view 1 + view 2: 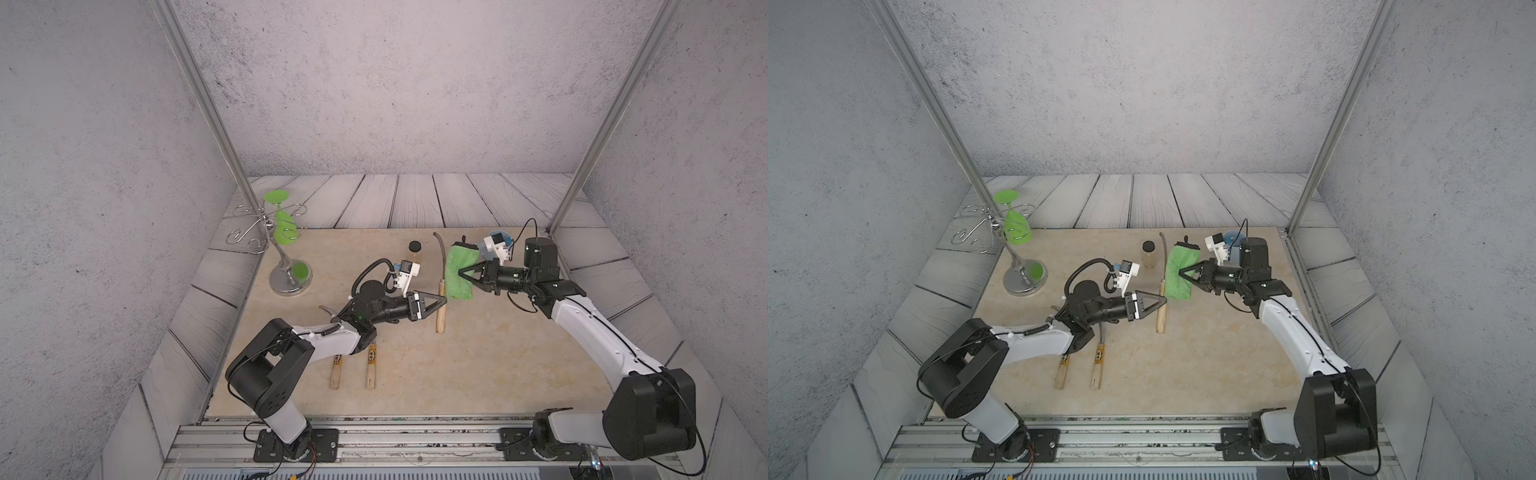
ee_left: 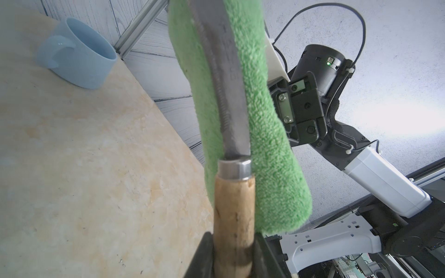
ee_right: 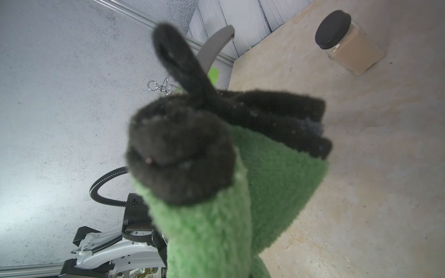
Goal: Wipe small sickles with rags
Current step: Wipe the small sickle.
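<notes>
With the left jaws, gripped the pale wooden handle of one small sickle (image 1: 439, 322) tight, with the grey blade pointing to the back of the worktop (image 1: 478, 365). With the right jaws, pinched the fluffy green rag (image 1: 457, 289), holding it just beside that blade. Saw two more small sickles (image 1: 370, 368) lying flat on the worktop under the left arm (image 1: 316, 340).

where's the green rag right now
In both top views the rag is pinched in the right end effector, just right of the sickle in the left end effector.
</notes>
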Motion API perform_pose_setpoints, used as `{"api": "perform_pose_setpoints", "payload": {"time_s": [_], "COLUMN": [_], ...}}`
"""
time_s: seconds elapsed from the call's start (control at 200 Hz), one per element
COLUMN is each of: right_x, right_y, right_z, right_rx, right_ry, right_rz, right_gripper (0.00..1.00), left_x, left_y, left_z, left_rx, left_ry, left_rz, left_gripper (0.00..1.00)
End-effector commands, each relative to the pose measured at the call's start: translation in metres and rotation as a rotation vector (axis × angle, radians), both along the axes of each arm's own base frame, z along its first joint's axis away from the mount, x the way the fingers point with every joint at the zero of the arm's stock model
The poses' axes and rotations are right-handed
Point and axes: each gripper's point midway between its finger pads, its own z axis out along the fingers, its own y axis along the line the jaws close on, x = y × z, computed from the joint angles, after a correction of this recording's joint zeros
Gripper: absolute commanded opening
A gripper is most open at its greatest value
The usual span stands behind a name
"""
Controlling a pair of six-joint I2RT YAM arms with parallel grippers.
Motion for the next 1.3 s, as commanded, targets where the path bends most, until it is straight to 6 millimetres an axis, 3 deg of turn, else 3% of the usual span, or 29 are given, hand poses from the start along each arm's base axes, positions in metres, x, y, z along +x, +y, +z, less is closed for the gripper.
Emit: {"api": "perform_pose_setpoints", "payload": {"time_s": [0.0,0.41,0.871,1.196,1.291], "right_x": [-0.007,-0.033,-0.072,-0.099,-0.098], "right_y": [0.014,0.036,0.029,0.017,0.01], "right_z": [0.0,-0.025,-0.057,-0.073,-0.071], "right_rx": [-0.031,-0.08,-0.121,-0.154,-0.187], "right_ry": [-0.001,0.031,0.07,0.082,0.066], "right_rz": [0.067,0.146,0.17,0.152,0.108], "right_gripper": [0.11,0.11,0.1,0.1,0.1], "left_x": [0.001,0.008,0.028,0.045,0.048], "left_y": [-0.001,-0.006,-0.001,0.011,0.018], "left_z": [0.029,0.053,0.075,0.074,0.074], "left_rx": [-0.068,-0.1,-0.119,-0.097,-0.095], "left_ry": [-0.068,-0.116,-0.154,-0.154,-0.146], "left_rz": [-0.02,-0.015,0.032,0.069,0.077], "left_gripper": [0.0,0.0,0.0,0.0,0.0]}}
